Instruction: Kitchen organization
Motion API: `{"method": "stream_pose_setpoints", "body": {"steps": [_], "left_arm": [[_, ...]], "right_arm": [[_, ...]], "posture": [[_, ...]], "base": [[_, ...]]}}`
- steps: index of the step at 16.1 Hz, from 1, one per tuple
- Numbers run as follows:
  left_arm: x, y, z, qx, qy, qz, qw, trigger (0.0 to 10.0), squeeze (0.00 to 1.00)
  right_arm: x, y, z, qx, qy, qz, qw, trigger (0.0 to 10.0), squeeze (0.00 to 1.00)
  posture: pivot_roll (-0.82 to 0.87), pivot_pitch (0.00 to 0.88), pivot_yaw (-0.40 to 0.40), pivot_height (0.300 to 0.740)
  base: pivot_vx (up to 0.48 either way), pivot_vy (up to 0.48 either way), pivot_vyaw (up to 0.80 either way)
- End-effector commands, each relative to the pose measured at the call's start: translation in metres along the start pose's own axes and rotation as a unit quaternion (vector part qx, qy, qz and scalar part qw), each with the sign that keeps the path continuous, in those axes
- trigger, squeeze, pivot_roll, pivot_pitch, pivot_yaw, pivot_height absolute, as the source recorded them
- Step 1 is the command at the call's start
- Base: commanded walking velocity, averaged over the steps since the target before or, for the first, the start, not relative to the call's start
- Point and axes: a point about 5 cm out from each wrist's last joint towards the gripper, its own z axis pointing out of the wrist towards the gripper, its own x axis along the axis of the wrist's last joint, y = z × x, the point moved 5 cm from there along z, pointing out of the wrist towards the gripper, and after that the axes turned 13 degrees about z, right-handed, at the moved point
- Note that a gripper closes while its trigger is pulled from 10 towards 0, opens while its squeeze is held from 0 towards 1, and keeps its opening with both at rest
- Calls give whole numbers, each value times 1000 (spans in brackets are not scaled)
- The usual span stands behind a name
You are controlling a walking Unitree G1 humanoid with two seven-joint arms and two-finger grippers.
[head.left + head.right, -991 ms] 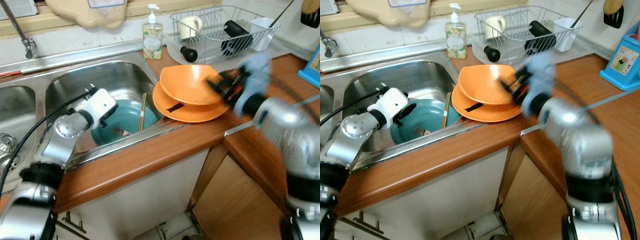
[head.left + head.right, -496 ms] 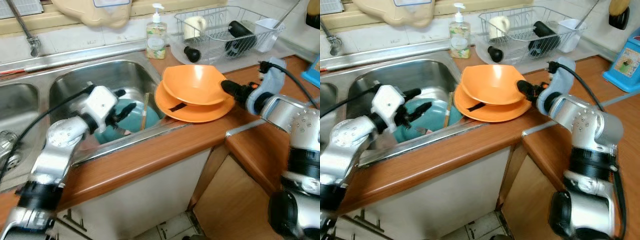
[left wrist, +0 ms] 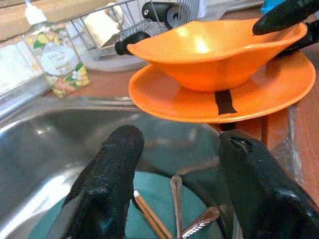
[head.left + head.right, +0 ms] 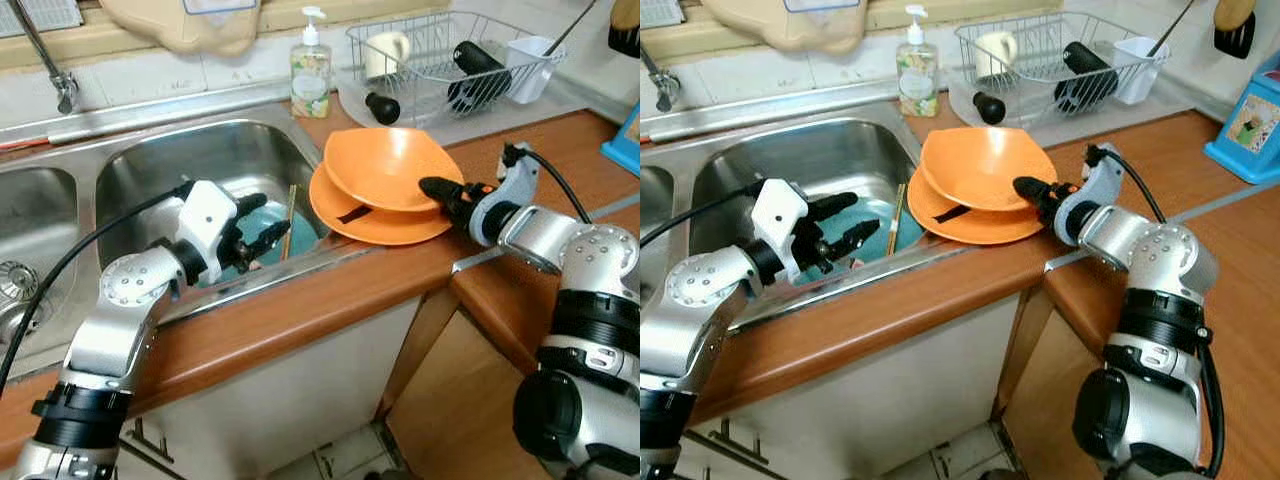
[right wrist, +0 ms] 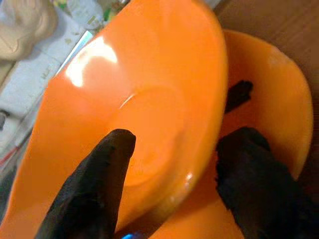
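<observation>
Left eye view: orange bowl (image 4: 388, 166) sits on an orange plate (image 4: 385, 222) on the wooden counter (image 4: 300, 320), just beside the sink basin (image 4: 170, 165). Right gripper (image 4: 433, 188) is at the bowl's near-right rim, fingers straddling the rim, not closed on it. Left gripper (image 4: 262, 222) is over the basin's near edge, fingers spread apart, above a teal plate (image 4: 258, 250) lying in the sink; chopsticks (image 4: 288, 215) lean on the basin wall beside it. Soap bottle (image 4: 310, 68) and wire dish rack (image 4: 450, 60) stand behind, well apart from both grippers. Right eye view: same layout; blue box (image 4: 1248, 122) at the far right of the counter. Left wrist view: fingers (image 3: 107, 184) open, nothing between them; the teal plate with a spoon (image 3: 197, 224) and chopsticks lies below, the orange bowl and plate beyond. Right wrist view: one finger (image 5: 94, 184) inside the bowl, the other outside its wall, over the orange plate; gap between them wide.
</observation>
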Motion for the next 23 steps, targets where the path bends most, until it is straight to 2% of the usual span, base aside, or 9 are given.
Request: {"method": "stream_pose_setpoints", "body": {"steps": [1, 3, 11, 17, 18, 19, 20, 21, 23], "left_arm": [[3, 1, 0, 0, 0, 5, 1000, 10000, 0], [4, 2, 1, 0, -4, 3, 1000, 10000, 0], [0, 1, 7, 11, -20, -7, 1000, 10000, 0], [8, -16, 16, 75, -3, -56, 996, 10000, 0], [12, -16, 19, 77, 7, -74, 994, 10000, 1000], [14, -19, 22, 87, 14, -82, 993, 10000, 1000], [16, -23, 24, 103, 21, -105, 989, 10000, 847], [17, -25, 26, 109, 31, -141, 983, 10000, 0], [17, -24, 29, 111, 38, -173, 978, 10000, 0]], "right_arm": [[-6, 5, 1, -7, -11, 14, 1000, 157, 0], [-6, 5, 1, -4, -6, 23, 1000, 0, 0], [-9, 10, 0, -28, 25, -31, 999, 0, 0], [5, -19, -6, 26, 79, -89, 992, 0, 0], [12, -28, -9, 37, 102, -118, 987, 0, 0], [18, -38, -13, 47, 124, -148, 980, 0, 0], [22, -49, -16, 67, 137, -154, 976, 0, 0], [24, -61, -21, 92, 146, -164, 971, 0, 0], [22, -75, -27, 126, 152, -168, 966, 0, 0]], "posture": [[-105, 0, 10, 740], [-107, 0, 12, 740], [-109, 0, 18, 740], [-115, 0, 22, 740], [-117, 0, 26, 740], [-117, 0, 26, 740], [-121, 0, 28, 740], [-121, 0, 28, 740], [-134, 0, 37, 740]], "base": [[0, 0, 0], [0, 0, 0], [0, 0, 0], [0, 0, 0], [0, 0, 0], [0, 0, 0], [0, 0, 0], [0, 0, 0], [0, 0, 0]]}}
